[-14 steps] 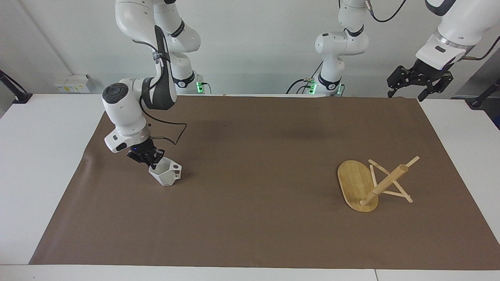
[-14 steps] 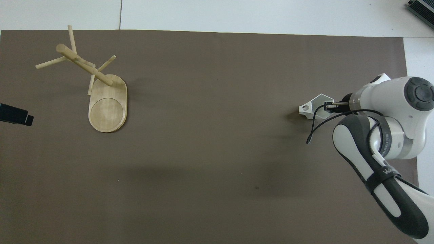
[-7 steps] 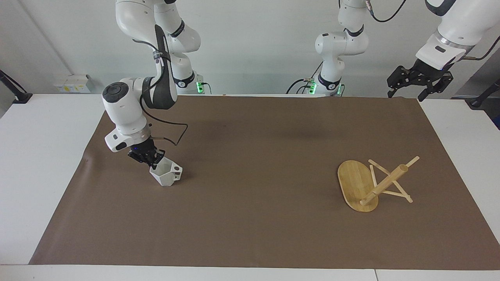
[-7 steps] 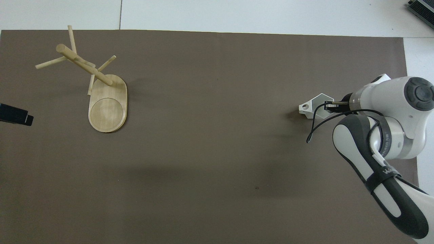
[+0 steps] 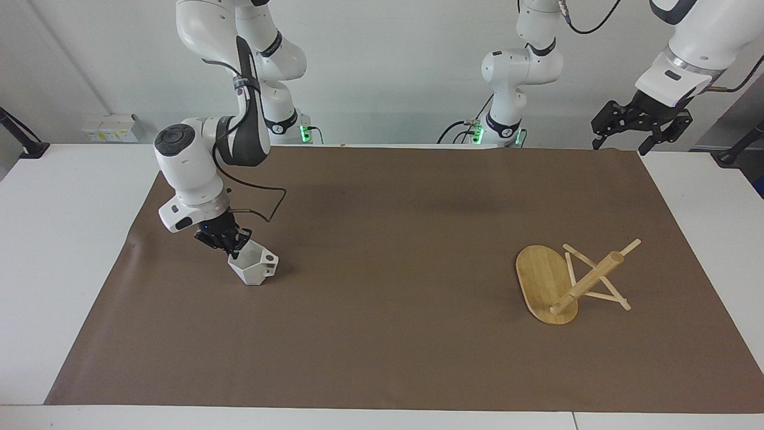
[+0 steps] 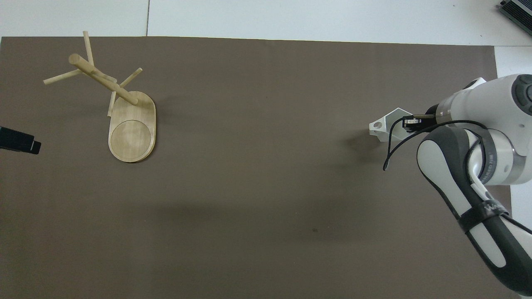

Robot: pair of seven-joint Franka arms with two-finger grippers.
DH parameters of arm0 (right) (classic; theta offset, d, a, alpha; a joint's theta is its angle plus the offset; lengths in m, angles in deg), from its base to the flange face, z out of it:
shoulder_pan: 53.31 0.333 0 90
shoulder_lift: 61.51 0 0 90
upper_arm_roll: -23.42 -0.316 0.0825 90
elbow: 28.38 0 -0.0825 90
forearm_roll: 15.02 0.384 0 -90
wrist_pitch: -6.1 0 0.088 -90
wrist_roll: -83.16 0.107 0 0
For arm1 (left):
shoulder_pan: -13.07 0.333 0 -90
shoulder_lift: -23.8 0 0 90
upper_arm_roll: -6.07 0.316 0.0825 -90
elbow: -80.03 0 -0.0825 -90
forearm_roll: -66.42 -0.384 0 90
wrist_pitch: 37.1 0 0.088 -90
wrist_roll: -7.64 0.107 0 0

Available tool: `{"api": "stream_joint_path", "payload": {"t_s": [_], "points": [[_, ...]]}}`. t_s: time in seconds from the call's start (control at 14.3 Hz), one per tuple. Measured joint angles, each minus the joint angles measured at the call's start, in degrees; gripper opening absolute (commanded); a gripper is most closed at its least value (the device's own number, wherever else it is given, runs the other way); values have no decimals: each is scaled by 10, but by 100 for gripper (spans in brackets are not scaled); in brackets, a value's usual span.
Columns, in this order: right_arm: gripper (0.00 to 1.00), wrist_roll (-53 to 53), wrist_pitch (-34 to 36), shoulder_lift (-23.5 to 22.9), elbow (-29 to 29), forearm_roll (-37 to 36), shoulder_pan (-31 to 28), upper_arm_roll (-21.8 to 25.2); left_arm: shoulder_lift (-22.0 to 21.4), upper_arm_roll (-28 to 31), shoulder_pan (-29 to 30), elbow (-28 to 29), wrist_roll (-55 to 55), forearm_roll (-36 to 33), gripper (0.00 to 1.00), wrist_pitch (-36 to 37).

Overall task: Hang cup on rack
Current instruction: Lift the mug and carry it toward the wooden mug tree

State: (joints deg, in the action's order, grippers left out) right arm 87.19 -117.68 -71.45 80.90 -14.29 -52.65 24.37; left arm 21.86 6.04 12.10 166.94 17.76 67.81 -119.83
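The cup [image 5: 253, 267] is pinched by its rim in the right gripper [image 5: 230, 243] and held tilted just above the mat [image 5: 382, 358], well apart from the rack [image 5: 567, 280], its handle left free for a peg. The rack is stood toward the left arm's end, where the left gripper [image 5: 641, 128] is kept waiting, spread and empty.

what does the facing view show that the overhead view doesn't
Only the facing view shows both arm bases and the whole left gripper, open, waiting above the table's edge at the left arm's end; overhead only its tip shows at the picture's edge. Only the overhead view looks down on the rack's oval base with its round inset. Both show the right gripper shut on the cup's rim, the cup tilted over the brown mat, and the rack at the left arm's end.
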Motion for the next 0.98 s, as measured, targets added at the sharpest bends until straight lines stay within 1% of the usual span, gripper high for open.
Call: {"api": "stream_joint_path", "payload": {"t_s": [0.28, 0.42, 0.63, 0.77, 0.98], "points": [[0, 0, 74, 9, -46, 0, 0, -6, 0, 0, 0, 0, 0, 0, 100, 0], [0, 0, 101, 26, -60, 3, 0, -17, 0, 0, 0, 0, 0, 0, 100, 0], [0, 2, 124, 66, -63, 39, 1, -28, 0, 0, 0, 0, 0, 0, 100, 0], [0, 2, 145, 87, -66, 48, 1, -29, 0, 0, 0, 0, 0, 0, 100, 0], [0, 2, 185, 97, -91, 48, 1, -31, 0, 0, 0, 0, 0, 0, 100, 0]]}}
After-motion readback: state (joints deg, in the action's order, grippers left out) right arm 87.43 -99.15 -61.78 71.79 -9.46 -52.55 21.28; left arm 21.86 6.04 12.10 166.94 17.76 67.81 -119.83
